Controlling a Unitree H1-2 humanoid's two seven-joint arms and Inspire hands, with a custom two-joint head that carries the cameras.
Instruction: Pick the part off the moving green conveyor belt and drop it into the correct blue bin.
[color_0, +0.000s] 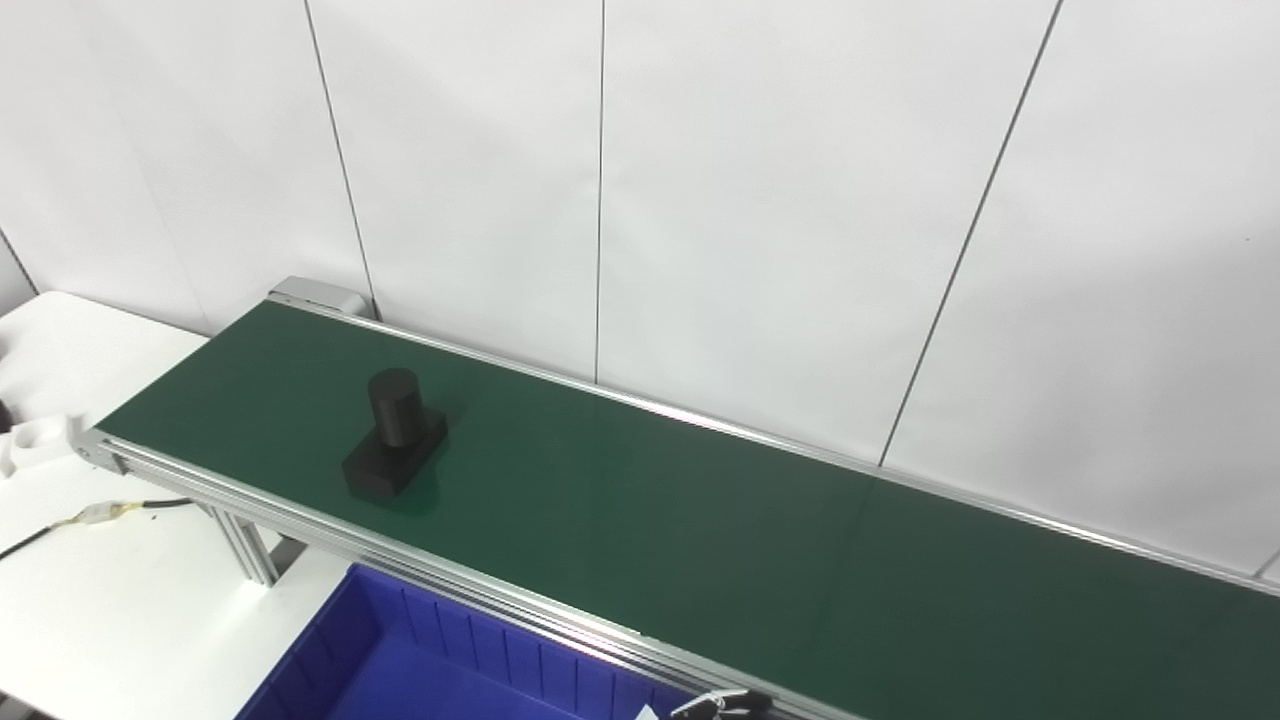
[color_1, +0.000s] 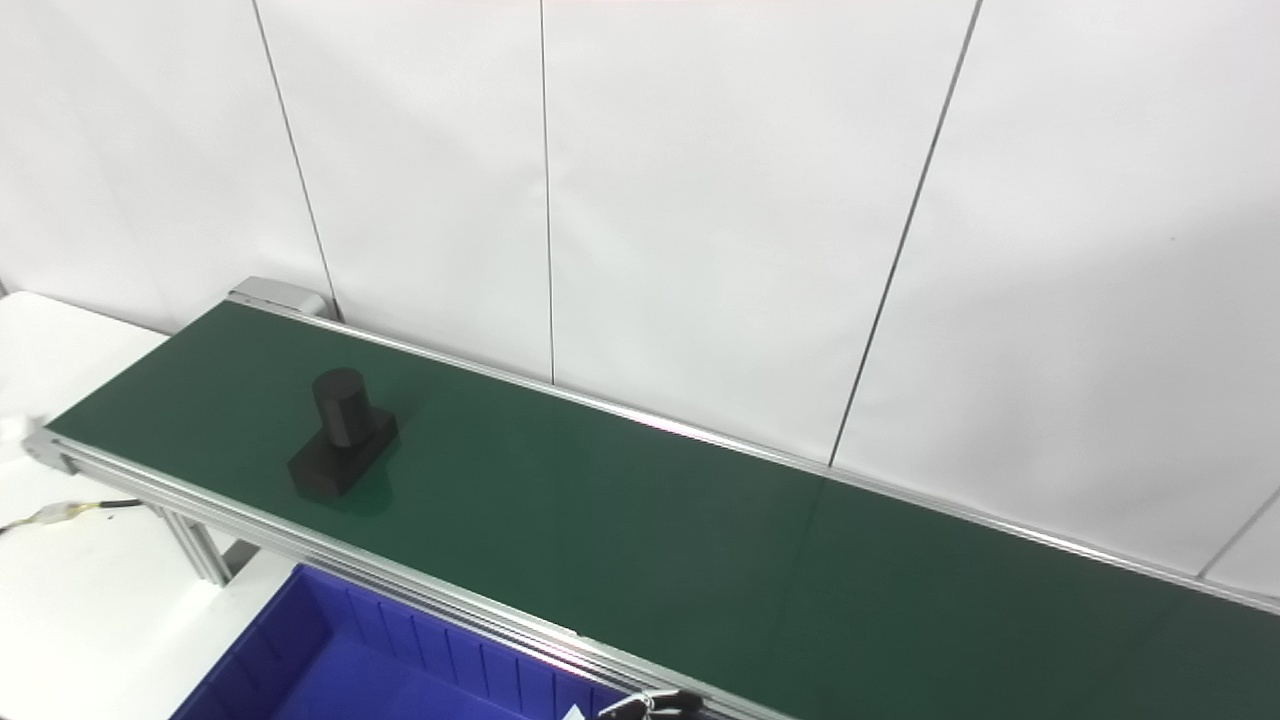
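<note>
Clearly at the very start. Nothing picked, nothing dropped; by my reading, all of the reach, the grasp, the carry and the release left to do.

Finds the black part (color_0: 393, 437) sitting on the green conveyor belt (color_0: 700, 500), toward the belt's left end, roughly midway across its width and clear of both rails. Looks like an upright cylinder on a flat rectangular base, base down, steady, untouched by anything.

Shows one blue bin (color_0: 420, 660) just below the belt's near rail, open and ribbed inside, with nothing visible in the part of it that falls within both views. Cannot say from here whether more bins stand along the belt, nor which counts as the correct one.

As for the hands: only one partly in view. Only a bit of it entering from the bottom edge, so no telling whether the fingers are spread, curled or holding something. Hence no relation to give between part and fingers beyond this: nothing near the part on the belt.

Notes the hand's dark and silver fingers (color_0: 722, 703) at the bottom edge, just beside the belt's near rail.

Probably calls for catching the part early, given the belt's motion.
</note>
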